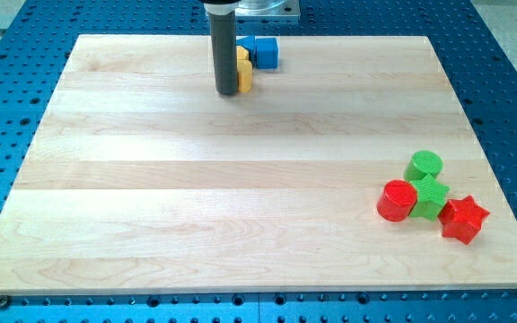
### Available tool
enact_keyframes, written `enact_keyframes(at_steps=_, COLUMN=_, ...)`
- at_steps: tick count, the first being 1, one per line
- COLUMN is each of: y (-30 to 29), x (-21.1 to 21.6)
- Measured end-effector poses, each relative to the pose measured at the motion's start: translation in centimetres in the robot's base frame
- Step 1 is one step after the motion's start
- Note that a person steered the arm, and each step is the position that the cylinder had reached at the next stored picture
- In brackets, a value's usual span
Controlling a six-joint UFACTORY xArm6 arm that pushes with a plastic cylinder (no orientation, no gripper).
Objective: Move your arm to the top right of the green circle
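Observation:
The green circle (424, 165) sits at the view's right, a bit below the middle of the wooden board (196, 197). It touches a green block (431, 197) just below it. My tip (227, 91) is near the view's top, left of centre, far to the upper left of the green circle. The tip stands right beside a yellow block (243, 72), which the rod partly hides.
A blue block (263, 52) lies at the top edge behind the yellow one. A red cylinder (397, 200) sits left of the green block and a red star (463, 219) at its lower right. Blue perforated table surrounds the board.

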State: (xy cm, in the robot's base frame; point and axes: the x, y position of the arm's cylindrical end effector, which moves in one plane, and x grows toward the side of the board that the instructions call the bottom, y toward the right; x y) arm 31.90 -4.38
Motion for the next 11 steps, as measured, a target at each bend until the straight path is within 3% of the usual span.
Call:
enact_keyframes(at_steps=2, y=0.0, x=-0.2)
enact_keyframes(at_steps=3, y=0.6, x=7.3)
enact_keyframes(at_steps=4, y=4.0, x=11.3)
enact_keyframes(at_steps=5, y=7.2, x=11.2)
enact_keyframes(at_steps=9, y=9.6, x=13.1)
enact_keyframes(at_steps=11, y=10.6, x=10.9)
